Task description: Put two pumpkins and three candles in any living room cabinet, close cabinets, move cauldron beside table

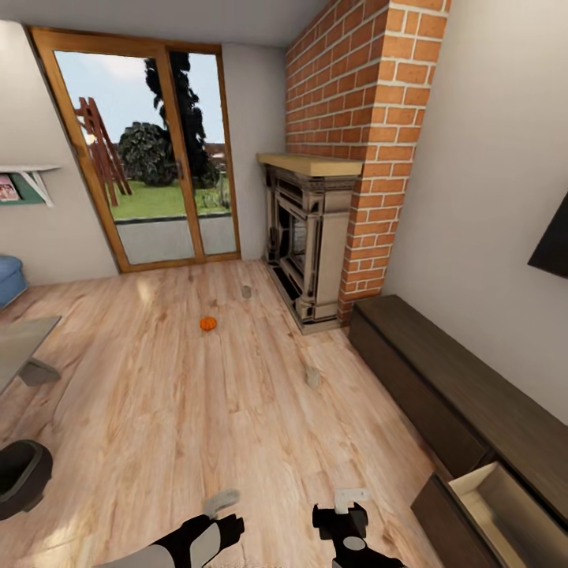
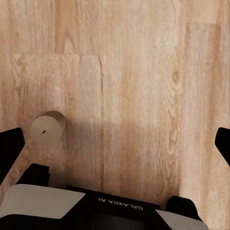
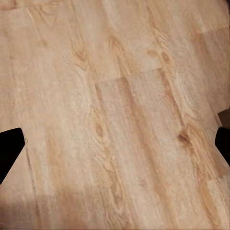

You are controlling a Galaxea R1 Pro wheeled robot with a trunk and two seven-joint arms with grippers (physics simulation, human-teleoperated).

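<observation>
Directly below us hang both arms, low over the plank floor (image 1: 158, 394). Our left claw (image 2: 115, 143) is spread wide and empty, fingertips at either edge of the left wrist view, with a tan candle (image 2: 48, 127) standing upright just beside one finger; we judge it sits there as the next pick. In the head view this candle (image 1: 222, 500) is hidden by the left arm. Our right claw (image 3: 115, 148) is likewise spread wide with nothing between the fingers, bare planks beneath.

Further out, a second candle (image 1: 313, 377) lies mid-floor, a third (image 1: 246, 292) near the fireplace (image 1: 304, 237), and one orange pumpkin (image 1: 207, 323) sits between them, well apart from everything. The cabinet (image 1: 450, 379) runs along the wall on our right, one drawer (image 1: 497, 505) pulled open beside us, pale inside, apparently ready to receive items. The dark cauldron (image 1: 20, 476) sits at far left, near a low surface (image 1: 20, 339).

Open floor between us and the scattered items looks wide; the drawer's corner is the edge to mind.
</observation>
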